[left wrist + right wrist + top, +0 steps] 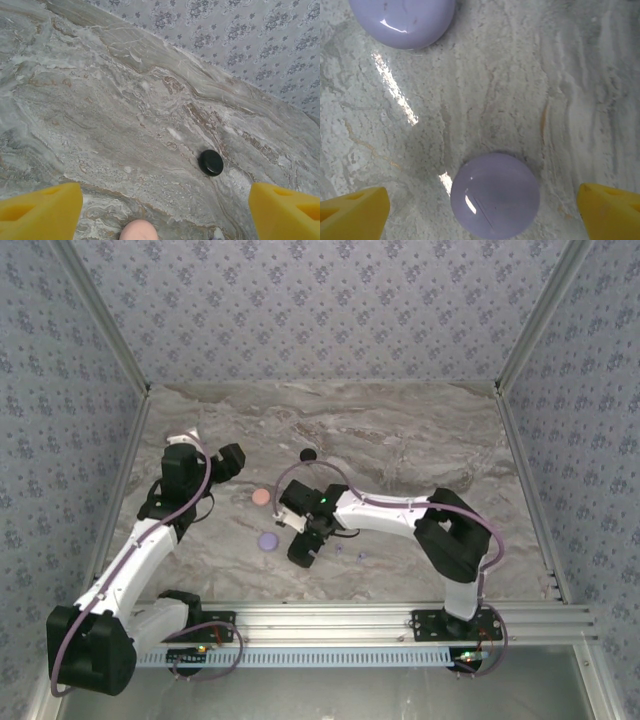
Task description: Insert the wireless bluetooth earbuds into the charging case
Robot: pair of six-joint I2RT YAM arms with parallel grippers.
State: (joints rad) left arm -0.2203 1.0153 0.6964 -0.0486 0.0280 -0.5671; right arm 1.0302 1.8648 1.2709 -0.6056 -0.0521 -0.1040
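The left end effector (pixel 165 210) is held open, empty; the right end effector (pixel 482 212) is spread wide astride a lilac disc (pixel 495 195), perhaps a case.

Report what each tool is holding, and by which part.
Nothing is held. The left tool is open above the table. The right tool is open, with a lilac round piece lying untouched between its fingers.

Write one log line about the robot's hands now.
left hand: open, empty | right hand: open, over lilac round piece | black disc: untouched
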